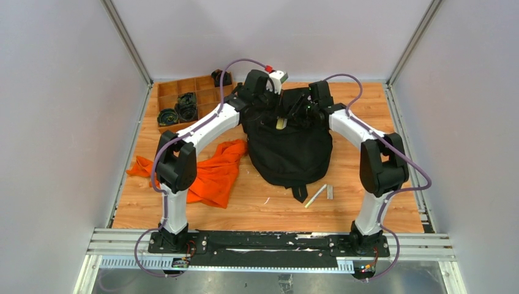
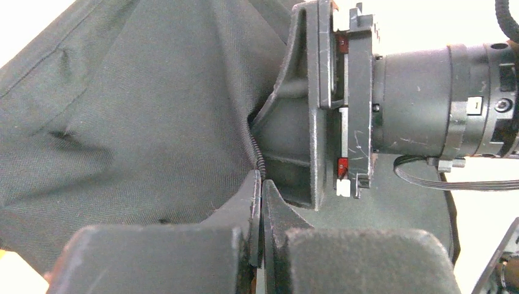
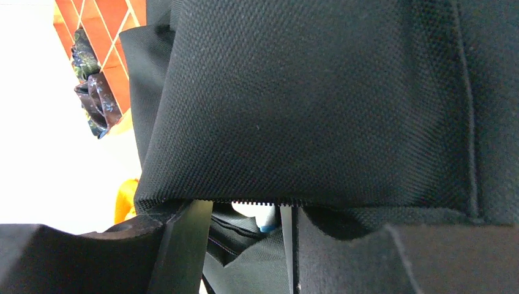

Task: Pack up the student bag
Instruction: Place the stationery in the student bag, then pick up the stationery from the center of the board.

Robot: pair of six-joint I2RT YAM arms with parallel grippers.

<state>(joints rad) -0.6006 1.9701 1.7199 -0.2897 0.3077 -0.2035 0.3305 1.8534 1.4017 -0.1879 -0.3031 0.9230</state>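
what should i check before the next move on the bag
1. Left claw shut on the student bag rim: ok.
2. Right claw gripping the rim: not ok, jaws apart, nothing pinched.
3. Bag mouth open wide enough: cannot tell.
4. Light stick packed: not ok, it lies on the table beside the bag.
5. Orange cloth clear of the bag mouth: ok, it lies at the bag's left.

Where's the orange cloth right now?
Top view, left side of the table: the orange cloth lies crumpled beside the black backpack's left edge, on the near side of the wooden compartment tray.
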